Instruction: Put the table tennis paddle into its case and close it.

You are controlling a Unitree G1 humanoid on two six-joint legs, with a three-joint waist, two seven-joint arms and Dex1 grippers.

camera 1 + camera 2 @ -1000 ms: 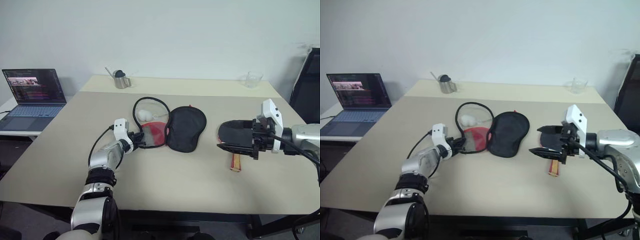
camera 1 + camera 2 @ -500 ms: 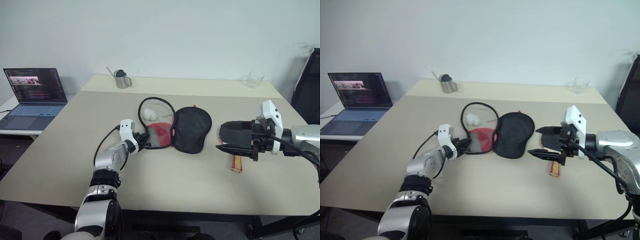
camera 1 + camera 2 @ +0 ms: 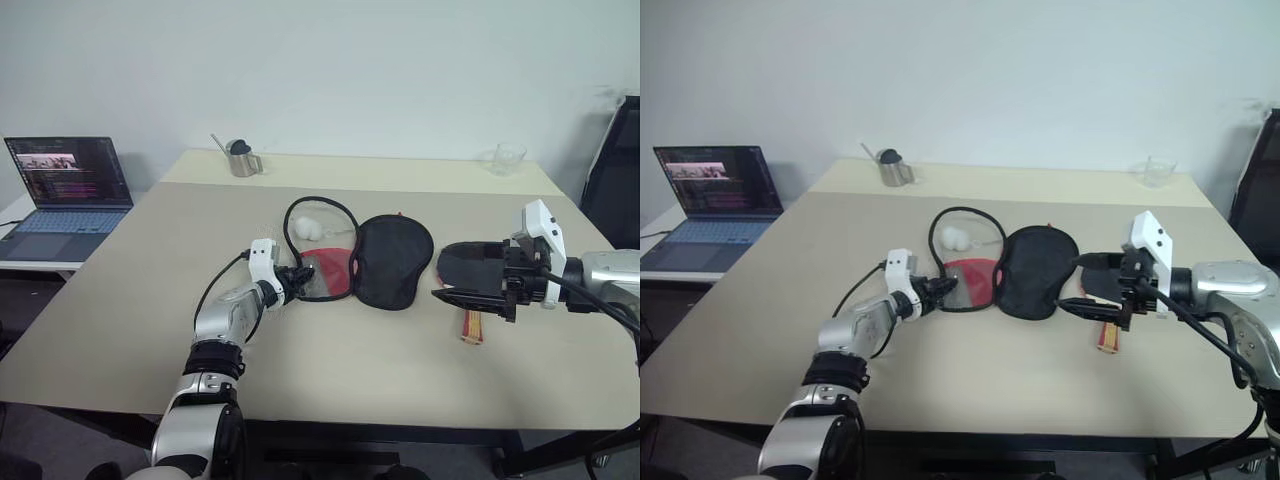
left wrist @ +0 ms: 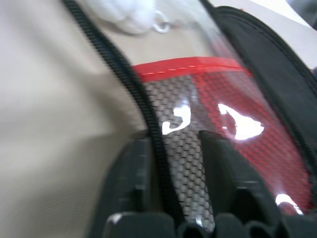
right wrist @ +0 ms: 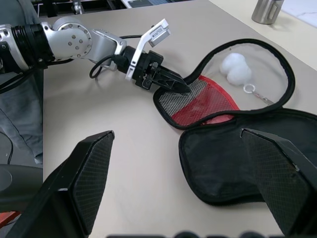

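Paddle [image 3: 474, 322] lies on the tabletop [image 3: 330, 360] under the right gripper [image 3: 1080, 288], with its striped handle and much of its black blade showing around the black fingers. The case [image 3: 365, 262] lies open in the middle of the tabletop, right next to the paddle: the black half is folded toward the right, and the red mesh half is toward the left, with the white ball charm [image 3: 307, 228] inside the loop of the zipper edge.

The left gripper [image 5: 174, 85] is at the zipper edge of the red mesh half. Its jaws are partly apart, one on each side of the edge, with the mesh between them. I cannot tell if they press on the edge or stand loose around it. The right jaws are wide open and hold nothing; they hover above the paddle blade.

What could go wrong: if the left jaws are loose, the case may slide or fold shut when the paddle is pushed in, because soft fabric does not keep its mouth open by itself. The charm and its cord lie in the opening and could catch under the blade. The right jaws could also close on the flat blade badly and drop it.

The left arm reaches forward, low over the tabletop, pointing toward the right. The right arm is raised and bent, pointing toward the left and a little down.
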